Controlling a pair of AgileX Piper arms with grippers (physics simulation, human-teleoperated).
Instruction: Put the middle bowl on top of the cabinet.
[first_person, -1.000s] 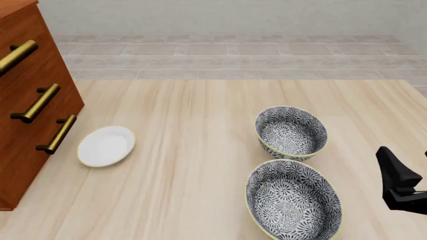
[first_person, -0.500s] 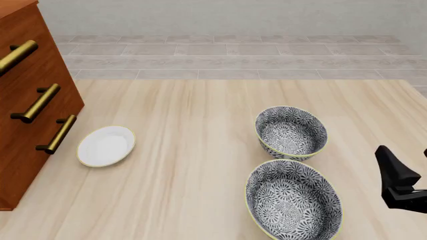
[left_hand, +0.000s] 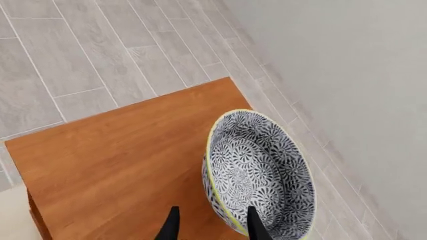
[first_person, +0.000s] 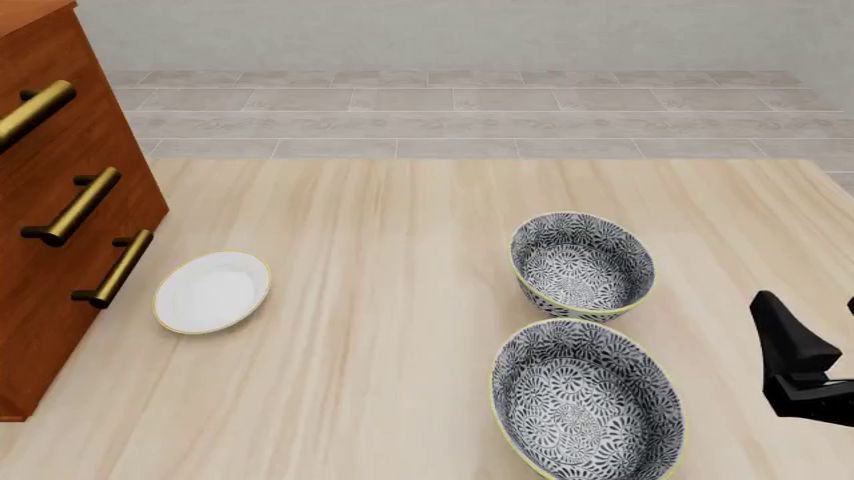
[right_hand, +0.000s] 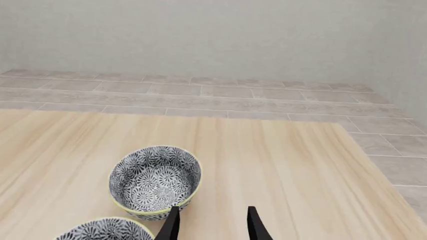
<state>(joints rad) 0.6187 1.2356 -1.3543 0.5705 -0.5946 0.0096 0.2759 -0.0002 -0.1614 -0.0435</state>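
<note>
The middle bowl (left_hand: 260, 175), grey-and-white floral with a yellow-green rim, rests on the reddish-brown top of the cabinet (left_hand: 120, 165), near its edge by the wall. My left gripper (left_hand: 213, 227) is open, its two fingers astride the bowl's near wall, one inside and one outside. In the front view only the cabinet's front (first_person: 54, 200) with its brass handles shows at the left; its top and the left gripper are out of frame. Low at the right table edge, my right gripper (first_person: 798, 360) (right_hand: 212, 225) is open and holds nothing.
Two more floral bowls stand on the wooden table, one at right centre (first_person: 583, 264) (right_hand: 155, 181) and one nearer the front (first_person: 587, 402). A small white saucer (first_person: 212, 291) lies beside the cabinet. Tiled floor and a pale wall lie beyond.
</note>
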